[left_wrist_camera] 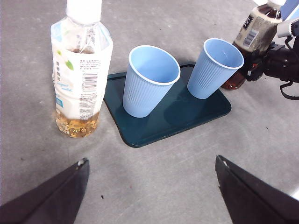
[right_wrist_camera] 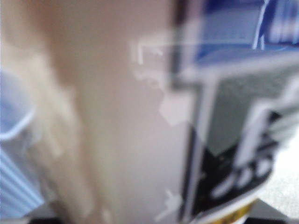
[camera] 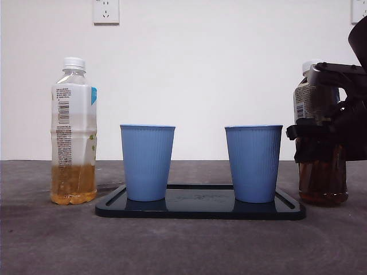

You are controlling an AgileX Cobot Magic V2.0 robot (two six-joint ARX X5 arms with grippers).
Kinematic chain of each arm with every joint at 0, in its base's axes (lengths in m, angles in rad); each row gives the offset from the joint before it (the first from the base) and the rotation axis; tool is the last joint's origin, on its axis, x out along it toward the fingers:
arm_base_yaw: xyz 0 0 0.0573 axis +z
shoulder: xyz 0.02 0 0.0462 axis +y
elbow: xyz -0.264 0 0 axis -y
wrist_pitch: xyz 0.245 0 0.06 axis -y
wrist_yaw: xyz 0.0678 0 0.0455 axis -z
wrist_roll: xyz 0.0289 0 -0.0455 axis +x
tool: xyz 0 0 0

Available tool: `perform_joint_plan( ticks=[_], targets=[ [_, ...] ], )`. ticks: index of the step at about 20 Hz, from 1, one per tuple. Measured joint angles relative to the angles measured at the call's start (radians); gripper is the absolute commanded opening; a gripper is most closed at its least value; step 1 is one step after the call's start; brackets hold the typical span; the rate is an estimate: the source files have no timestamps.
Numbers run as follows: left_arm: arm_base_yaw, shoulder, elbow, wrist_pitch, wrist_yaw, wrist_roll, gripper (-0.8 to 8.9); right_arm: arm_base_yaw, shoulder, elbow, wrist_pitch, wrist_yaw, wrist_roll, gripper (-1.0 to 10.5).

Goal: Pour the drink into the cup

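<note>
Two blue ribbed cups (camera: 147, 162) (camera: 254, 163) stand upright and empty on a dark tray (camera: 200, 209). To the right of the tray a bottle of brown drink (camera: 322, 180) stands on the table, with my right gripper (camera: 321, 134) shut around its middle. In the right wrist view its label (right_wrist_camera: 140, 116) fills the picture, blurred, with a blue cup (right_wrist_camera: 14, 154) at the edge. A second bottle with yellow drink (camera: 73, 132) and a white cap stands left of the tray. My left gripper (left_wrist_camera: 152, 161) hangs open above the table, short of the tray (left_wrist_camera: 140, 135) and holding nothing.
The grey table (camera: 183, 246) runs to a white wall with a socket (camera: 106, 11) high up. The tray sits between the two bottles, with a narrow gap on each side.
</note>
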Motion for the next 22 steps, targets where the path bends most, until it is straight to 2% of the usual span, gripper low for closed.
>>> perform_joint_plan(
  ticks=[6, 10, 11, 13, 18, 22],
  targets=[
    [0.000, 0.000, 0.000, 0.000, 0.000, 0.000, 4.37, 0.000, -0.009, 0.005, -0.040, 0.000, 0.000, 3.9],
    [0.000, 0.000, 0.000, 0.000, 0.000, 0.000, 4.44, 0.000, -0.015, 0.011, -0.070, 0.000, 0.000, 4.5],
    [0.000, 0.000, 0.000, 0.000, 0.000, 0.000, 4.80, 0.000, -0.018, 0.011, -0.079, 0.000, 0.000, 4.5],
    [0.000, 0.000, 0.000, 0.000, 0.000, 0.000, 4.89, 0.000, -0.020, 0.011, -0.096, 0.000, 0.000, 4.7],
    [0.000, 0.000, 0.000, 0.000, 0.000, 0.000, 5.02, 0.000, -0.065, 0.011, -0.202, 0.019, 0.000, 5.0],
    [0.000, 0.002, 0.000, 0.003, -0.014, 0.000, 5.13, 0.000, -0.174, 0.011, -0.387, 0.023, 0.000, 5.0]
  ],
)
